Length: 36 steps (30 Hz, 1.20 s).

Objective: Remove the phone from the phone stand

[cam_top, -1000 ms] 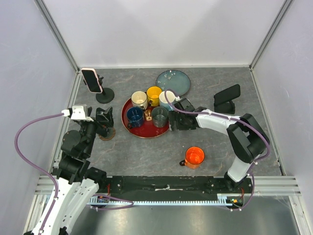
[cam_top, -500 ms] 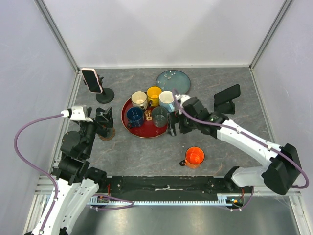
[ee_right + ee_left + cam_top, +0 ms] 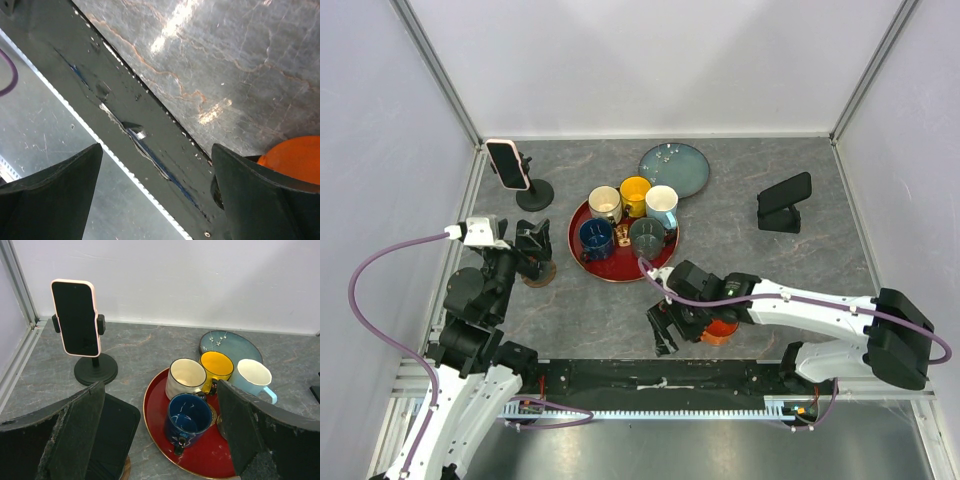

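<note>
Phone [image 3: 76, 317] in the stand [image 3: 96, 371] by the table's [image 3: 750, 250] far-left corner: likely stiff, light, slick; pinch its long edges. Left tool [image 3: 160, 395] and right tool [image 3: 156, 150] gape wide.

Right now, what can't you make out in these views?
Grey mug: left wrist view, mostly behind a finger of the left gripper.
Orange mug: top view, partly under the right gripper; right wrist view, cut by the frame edge.
Flat black object under the left gripper: mostly covered, unidentifiable.
</note>
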Tool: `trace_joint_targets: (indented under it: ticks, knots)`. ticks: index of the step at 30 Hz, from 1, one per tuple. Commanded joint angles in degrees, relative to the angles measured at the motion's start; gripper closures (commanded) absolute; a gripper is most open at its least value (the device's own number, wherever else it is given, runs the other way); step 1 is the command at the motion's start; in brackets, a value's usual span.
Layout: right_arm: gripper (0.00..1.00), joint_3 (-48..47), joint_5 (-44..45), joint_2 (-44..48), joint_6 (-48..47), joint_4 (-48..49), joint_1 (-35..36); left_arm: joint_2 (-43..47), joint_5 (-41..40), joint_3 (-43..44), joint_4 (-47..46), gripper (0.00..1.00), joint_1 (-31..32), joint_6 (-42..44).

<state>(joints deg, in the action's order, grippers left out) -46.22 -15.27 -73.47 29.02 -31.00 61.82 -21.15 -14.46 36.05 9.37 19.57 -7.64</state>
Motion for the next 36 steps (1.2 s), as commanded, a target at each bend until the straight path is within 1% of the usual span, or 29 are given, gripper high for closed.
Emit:
trace_joint_targets:
  ticks: [1,5,9,10,11,12,13,14,19,21,25,26,31,33,35,36]
  knots:
    - [0.02,2.27,1.63,-0.62,2.44,-1.78,0.49,0.32,0.13,1.48,-0.84,0.01,-0.41,-1.77]
    - [0.02,4.11,7.35,-0.45,4.47,-3.54,-1.43,0.14,0.04,1.48,-0.84,0.01,-0.41,-1.76]
    - [0.02,7.62,11.48,2.18,6.93,-4.94,-9.77,0.14,0.13,1.48,-0.84,0.01,-0.41,-1.68]
    - [0.02,7.98,13.75,2.71,7.45,-5.99,-11.36,0.14,0.13,1.56,-0.84,0.01,-0.41,-1.76]
    - [0.02,8.77,14.64,3.24,7.89,-6.43,-14.59,0.23,0.13,1.56,-0.84,0.01,-0.41,-1.68]
    - [0.02,9.04,15.35,4.12,8.25,-6.79,-16.02,0.23,0.13,1.48,-0.75,0.01,-0.41,-1.76]
    - [0.02,9.21,18.4,4.3,8.6,-7.31,-17.34,0.23,0.05,1.56,-0.84,0.01,-0.41,-1.77]
    - [0.02,9.39,19.82,4.65,9.21,-7.58,-19.52,0.4,0.04,1.48,-0.93,0.01,-0.41,-1.77]
    - [0.02,9.39,28.0,5.71,10.62,-7.58,-25.77,0.67,-0.04,1.39,-0.75,0.01,-0.41,-1.68]
    - [0.02,9.3,31.08,6.58,10.8,-7.23,-30.08,0.93,0.04,1.3,-0.75,0.01,-0.41,-1.76]
    - [0.02,10.71,31.27,8.43,10.54,-3.9,-39.04,1.11,0.05,1.39,-0.84,0.01,-0.41,-1.68]
    - [0.02,11.32,30.74,8.87,10.45,-3.37,-42.63,1.19,0.13,1.39,-0.75,0.01,-0.5,-1.76]
    - [0.02,11.94,33.01,10.45,10.01,-1.69,-50.65,1.55,0.13,1.39,-0.75,0.01,-0.41,-1.85]
    - [0.02,12.29,33.28,11.42,9.83,-1.08,-54.95,1.55,0.22,1.3,-0.75,0.01,-0.33,-1.85]
    - [0.02,12.12,32.67,12.03,8.18,0.5,-57.42,1.72,0.31,1.3,-0.75,0.01,-0.41,-1.85]
    - [0.02,11.59,32.84,12.12,7.73,0.59,-57.43,1.81,0.31,1.21,-0.75,0.01,-0.41,-1.85]
